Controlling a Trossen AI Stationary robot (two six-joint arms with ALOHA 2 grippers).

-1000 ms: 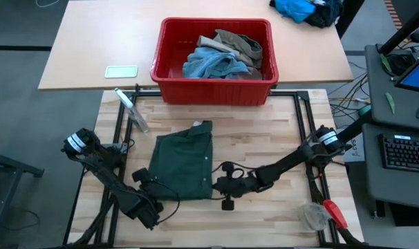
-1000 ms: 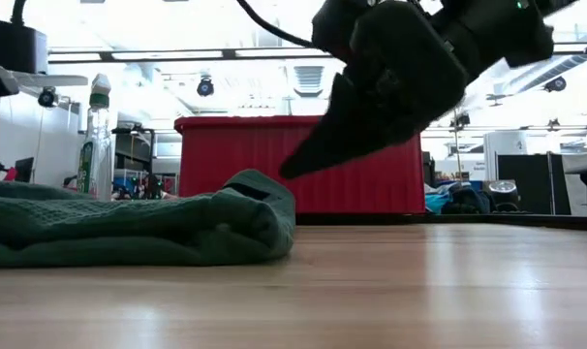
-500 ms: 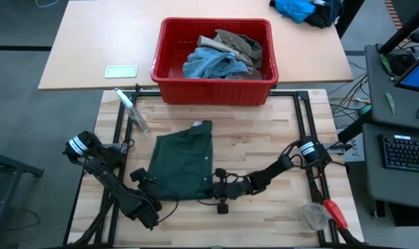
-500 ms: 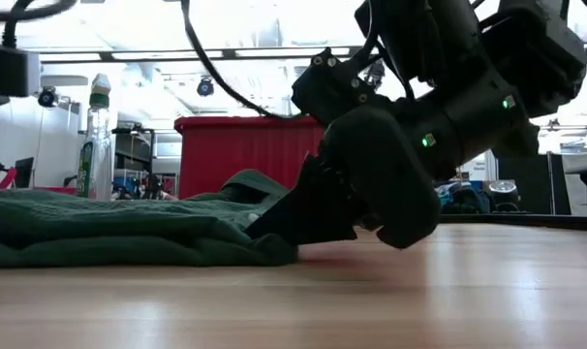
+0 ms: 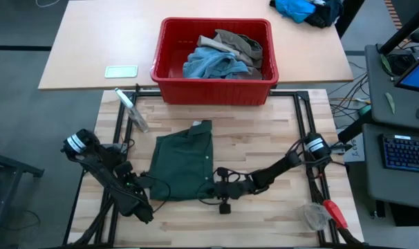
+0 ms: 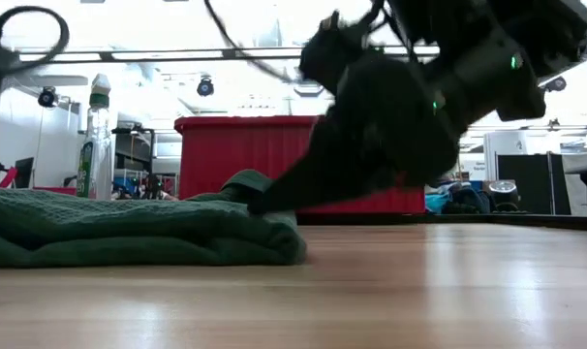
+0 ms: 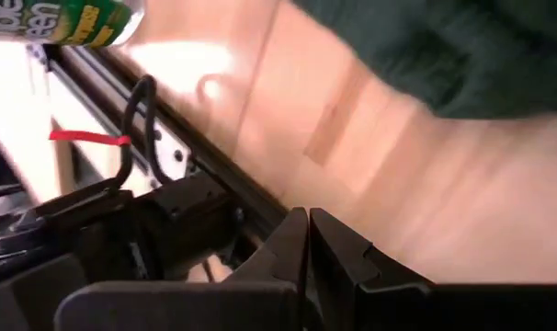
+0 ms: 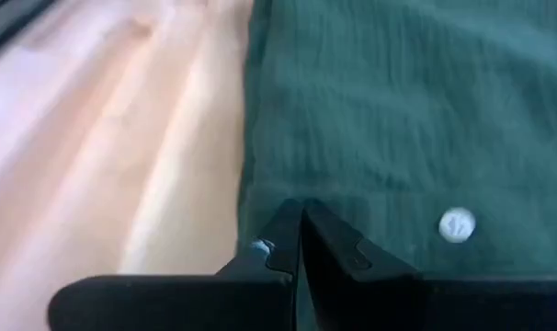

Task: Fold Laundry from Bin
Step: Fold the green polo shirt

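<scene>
The dark green shirt lies folded flat on the wooden table, and also shows in the low view. My right gripper is shut at the shirt's right edge, near the near right corner. My left gripper is shut and empty, low over the bare table just left of the shirt's near left corner. The red bin stands beyond the table's far edge. It holds the light blue denim and the khaki piece. My right gripper presses its shut fingertips on the shirt's right edge, near the near right corner. The fingers come from the table's right, slanting down, across that edge. The shirt stays lying on the table.
A clear bottle with a green label stands at the table's far left. A pale flat item lies left of the bin. A bright blue cloth heap lies far right. A red-handled tool lies at the near right corner.
My right gripper has gone toward the table's left edge and down to the shirt's right edge, then risen a little with its tips on the cloth. My left gripper has drawn back a little toward the table's left edge. The shirt has stayed in place.
</scene>
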